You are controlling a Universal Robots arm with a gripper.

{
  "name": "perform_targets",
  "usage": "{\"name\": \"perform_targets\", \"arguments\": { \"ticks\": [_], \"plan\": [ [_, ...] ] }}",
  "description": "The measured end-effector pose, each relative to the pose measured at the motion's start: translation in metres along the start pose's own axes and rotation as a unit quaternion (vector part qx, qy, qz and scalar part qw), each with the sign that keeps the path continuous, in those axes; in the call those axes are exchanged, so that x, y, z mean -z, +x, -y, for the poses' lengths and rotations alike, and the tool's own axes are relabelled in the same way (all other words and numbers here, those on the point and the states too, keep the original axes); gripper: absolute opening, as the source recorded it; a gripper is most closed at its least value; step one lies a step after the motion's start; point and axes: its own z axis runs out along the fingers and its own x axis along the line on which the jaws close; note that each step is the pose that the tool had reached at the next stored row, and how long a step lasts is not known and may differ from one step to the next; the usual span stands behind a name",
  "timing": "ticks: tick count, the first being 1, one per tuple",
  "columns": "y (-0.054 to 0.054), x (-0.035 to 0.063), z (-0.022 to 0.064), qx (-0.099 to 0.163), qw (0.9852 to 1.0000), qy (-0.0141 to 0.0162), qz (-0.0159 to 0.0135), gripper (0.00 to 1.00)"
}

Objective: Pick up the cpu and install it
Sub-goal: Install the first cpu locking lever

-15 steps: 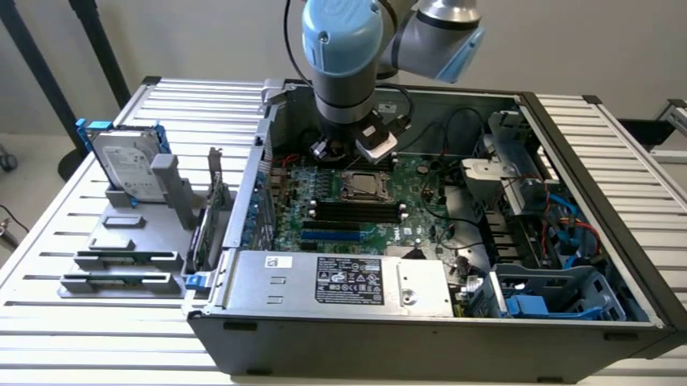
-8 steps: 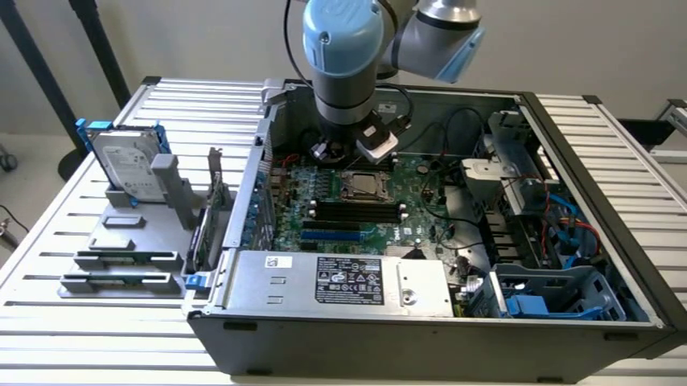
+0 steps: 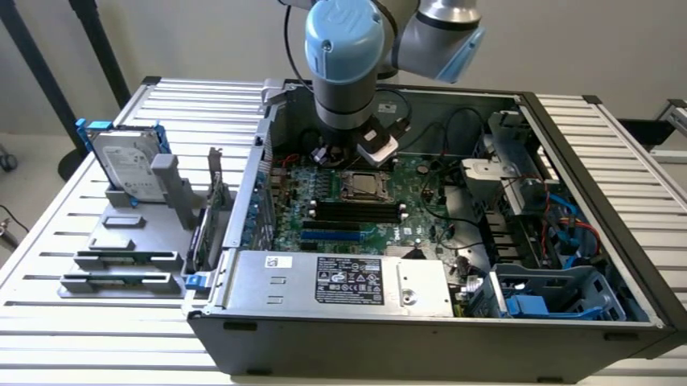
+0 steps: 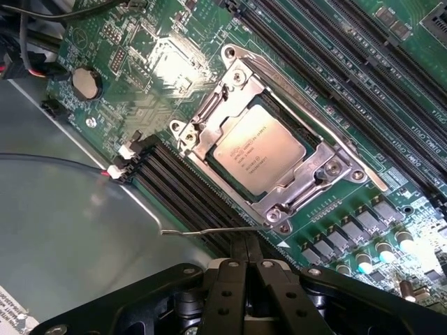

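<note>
Gripper (image 4: 253, 269) closed, fingers pressed together, holding nothing. It hangs over the motherboard (image 3: 376, 211) inside the open case (image 3: 429, 330). CPU (image 4: 259, 153) lies flat in its socket (image 4: 274, 148), inside the metal frame, silvery top up. CPU is apart from the fingertips, just beyond them, no contact. In the exterior view the CPU (image 3: 362, 185) lies just nearer the camera than the gripper (image 3: 331, 158). Hard drive (image 3: 127, 165) stands on the rack outside the case, at the exterior view's left.
</note>
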Motion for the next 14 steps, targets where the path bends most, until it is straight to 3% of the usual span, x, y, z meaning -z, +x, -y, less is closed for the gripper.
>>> {"name": "perform_targets", "arguments": {
  "ticks": [6,14],
  "plan": [
    [-0.0007,-0.0020,-0.0006,0.010,1.0000,0.0012,0.0007,0.11],
    [-0.0007,-0.0039,-0.0017,0.013,0.9999,0.0000,-0.0006,0.11]
  ]
}}
